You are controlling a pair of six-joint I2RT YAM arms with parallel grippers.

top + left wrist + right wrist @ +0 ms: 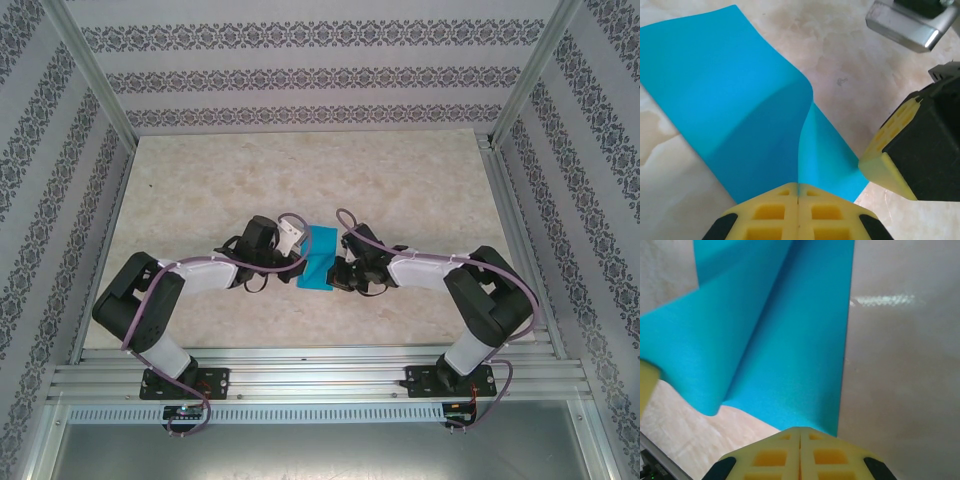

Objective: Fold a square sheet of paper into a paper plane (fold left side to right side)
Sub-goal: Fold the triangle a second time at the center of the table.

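Left gripper [798, 196] pinched shut on paper [725, 95] edge; right gripper [800, 435] likewise. Wrist views: paper curls up. Overhead: small blue patch.

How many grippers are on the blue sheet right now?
2. The left gripper is shut on the square sheet of paper at its left side; the right gripper is shut on its right side. The sheet bows up between them.

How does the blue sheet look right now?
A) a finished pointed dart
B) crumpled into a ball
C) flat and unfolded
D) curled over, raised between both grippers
D: the square sheet of paper bows over in a soft, uncreased curl between the left gripper and the right gripper.
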